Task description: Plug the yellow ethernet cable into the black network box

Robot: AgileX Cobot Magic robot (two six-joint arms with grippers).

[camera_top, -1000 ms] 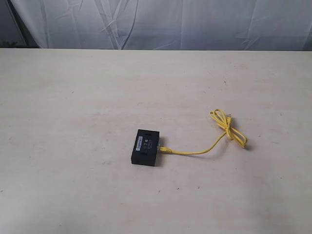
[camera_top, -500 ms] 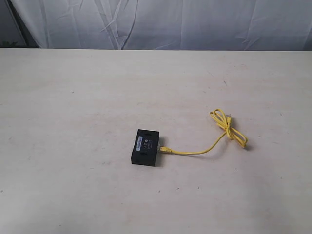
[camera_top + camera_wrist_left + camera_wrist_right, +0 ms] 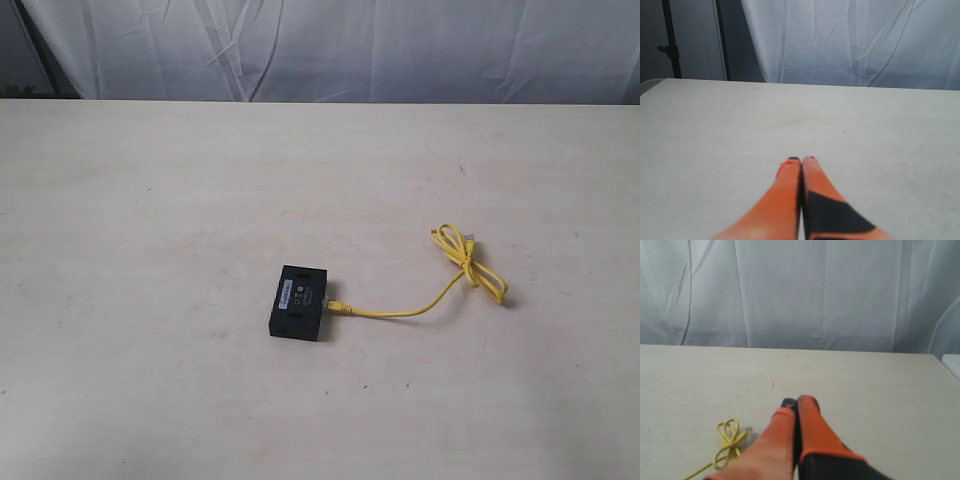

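Note:
The black network box (image 3: 298, 302) lies flat on the pale table, a little below the middle of the exterior view. The yellow ethernet cable (image 3: 420, 307) runs from the box's right side, where its near plug (image 3: 340, 306) sits against the box. The cable ends in a bow-like knot (image 3: 472, 262) to the right, also seen in the right wrist view as the knot (image 3: 728, 441). Neither arm appears in the exterior view. My left gripper (image 3: 801, 159) is shut above bare table. My right gripper (image 3: 797, 401) is shut too, beside the knot and apart from it.
A white wrinkled curtain (image 3: 330, 45) hangs behind the table's far edge (image 3: 320, 101). A dark stand pole (image 3: 669, 40) stands behind the table in the left wrist view. The table corner (image 3: 945, 360) shows in the right wrist view.

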